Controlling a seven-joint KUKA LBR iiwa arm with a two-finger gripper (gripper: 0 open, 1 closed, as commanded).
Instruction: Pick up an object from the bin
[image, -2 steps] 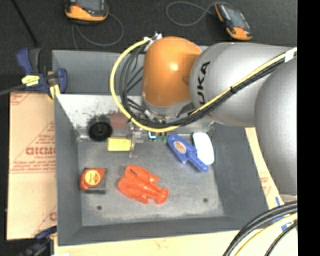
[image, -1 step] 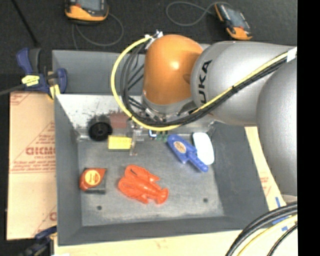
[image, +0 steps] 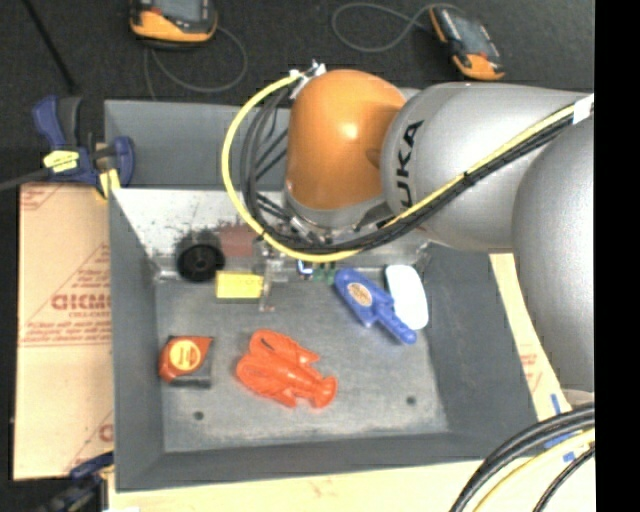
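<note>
My gripper (image: 273, 272) pokes out from under the arm's orange cover at the back of the bin, low over the floor. Its tip is right beside the right end of a small yellow block (image: 237, 287); whether they touch I cannot tell. A black round disc (image: 200, 261) lies just left of the block, near the back wall. A small reddish-brown piece (image: 237, 240) rests against the back wall behind the block. To the right of the gripper lie a blue spring clamp (image: 362, 298) and a white oval object (image: 407, 295), side by side.
An orange toy lobster (image: 285, 371) lies in the middle front of the bin. An orange and black tape measure (image: 186, 358) sits at the front left. The arm and its cables hang over the bin's back right part.
</note>
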